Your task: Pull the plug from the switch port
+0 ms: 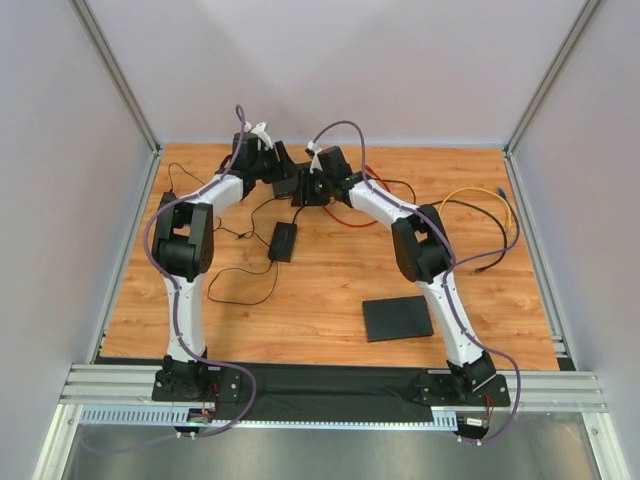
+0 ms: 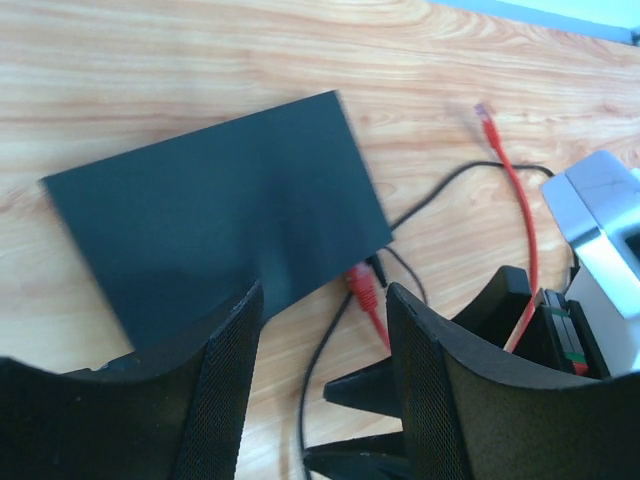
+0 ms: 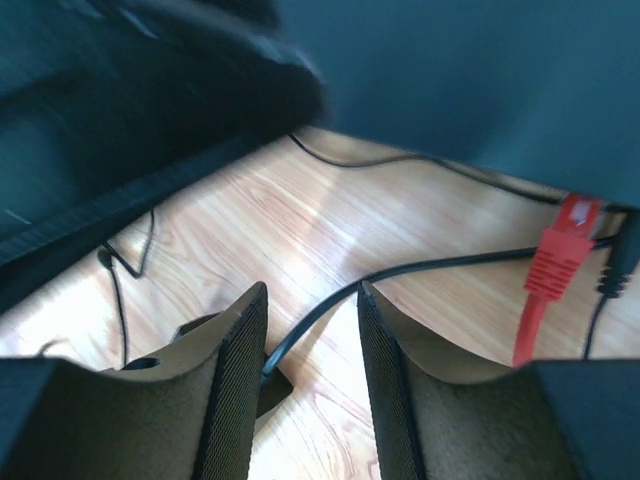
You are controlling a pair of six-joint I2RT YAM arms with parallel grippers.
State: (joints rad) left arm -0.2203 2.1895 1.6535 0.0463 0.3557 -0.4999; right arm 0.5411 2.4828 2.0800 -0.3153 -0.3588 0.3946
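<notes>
One switch [image 2: 220, 200] sits at the far middle of the wooden table [image 1: 330, 290], and one red plug [image 2: 362, 288] is stuck in its edge. Two grippers hang by it, the left gripper [image 2: 325, 370] and the right gripper [image 3: 312, 360], each with fingers spread apart and holding nothing. One yellow cable [image 1: 480, 193] lies on the right, one black brick [image 1: 283, 241] and one flat black pad [image 1: 397, 318] lie nearer, and grey walls [image 1: 400, 60] stand around.
</notes>
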